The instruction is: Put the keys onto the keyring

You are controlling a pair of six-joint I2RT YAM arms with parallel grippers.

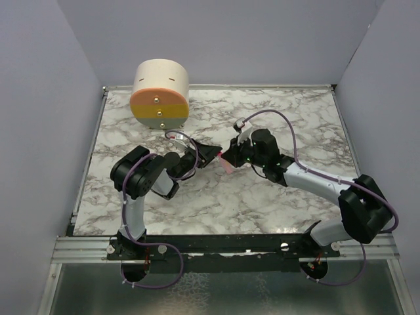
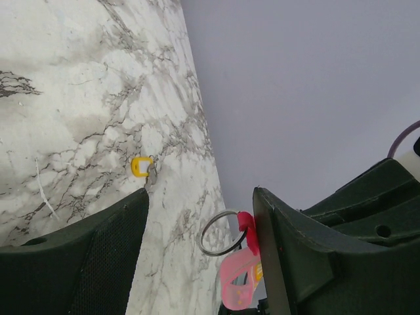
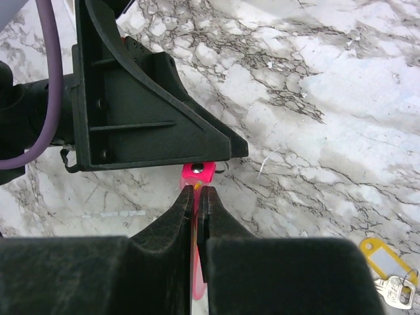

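The keyring is a pink strap [image 3: 198, 172] with a metal ring [image 2: 220, 233] at its end. My right gripper [image 3: 197, 190] is shut on the strap and holds it above the table; in the top view the strap [image 1: 226, 164] hangs below that gripper [image 1: 230, 157]. My left gripper [image 2: 200, 191] is open, with the ring and the strap's red clasp between its jaws, close to the right finger [image 2: 295, 262]. In the top view the left gripper [image 1: 211, 155] meets the right one at mid-table. The yellow key tag [image 3: 382, 257] with a small silver key lies on the marble, apart from both grippers; it also shows in the left wrist view [image 2: 141, 166].
A large cream-and-orange cylinder [image 1: 159, 94] stands at the back left, with my left wrist camera [image 1: 177, 136] in front of it. The marble tabletop [image 1: 295, 118] is walled by grey panels on three sides.
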